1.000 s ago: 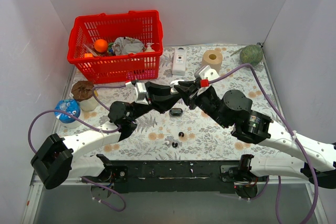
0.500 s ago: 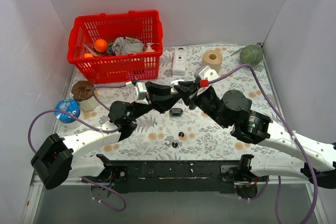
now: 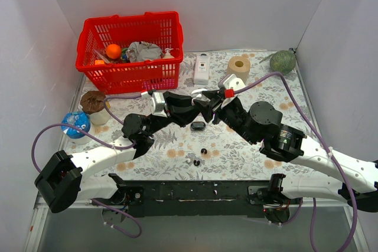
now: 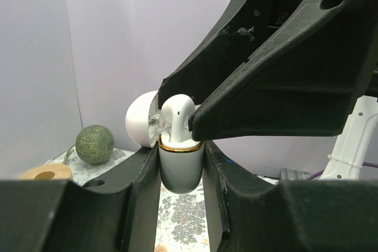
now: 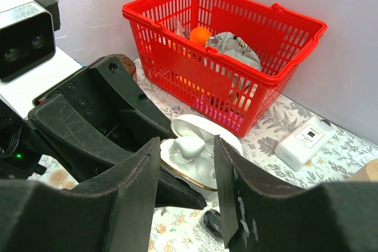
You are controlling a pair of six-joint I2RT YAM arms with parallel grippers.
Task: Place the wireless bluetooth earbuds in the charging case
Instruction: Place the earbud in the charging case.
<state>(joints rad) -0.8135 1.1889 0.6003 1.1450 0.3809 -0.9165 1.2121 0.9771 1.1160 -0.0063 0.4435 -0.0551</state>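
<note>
Floral cloth (image 3: 239, 149) covers the table between white walls (image 3: 248, 4), with a red basket (image 3: 127, 19) far left and a green melon (image 3: 282, 61) far right. Over the middle, the left gripper (image 4: 181, 159) clamps the open charging case (image 4: 179, 176). The right gripper (image 5: 186, 153) is open around a white earbud (image 4: 177, 115) at the case's mouth. Loose earbuds (image 3: 203, 151) lie nearer.

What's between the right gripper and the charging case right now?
One white earbud: the right gripper flanks it where it sits in the open case, which the left gripper clamps. Clearest in the left wrist view.
</note>
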